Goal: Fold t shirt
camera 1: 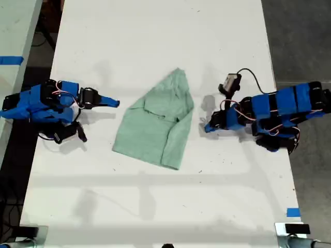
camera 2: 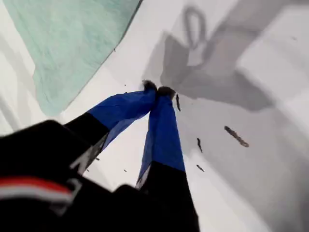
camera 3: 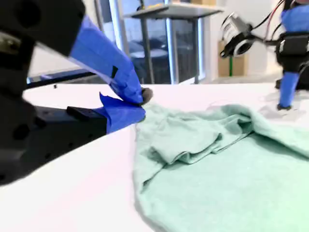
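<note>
Broadly, the white worktop (camera 1: 155, 31) carries one t shirt (camera 1: 155, 126) at its middle. The shirt is pale mint, lying rumpled and roughly triangular, with one flap already doubled over along the edge toward the exterior view's right.

To fold it well, I judge I should open both pairs of fingers first and pinch only the top layer at two matching edge points. Then I'd lift low and carry the cloth across together, so the crease lands straight and doesn't drag.

My first gripper (camera 1: 208, 127) hangs just beside the shirt at the exterior view's right, fingers (camera 2: 164, 125) clenched tip to tip on nothing. My second gripper (camera 1: 115, 103) sits near the opposite edge, fingers (camera 3: 120, 72) also pressed together and empty, as far as I can tell.

Count — one worktop, one t shirt, two arms, two grippers.
</note>
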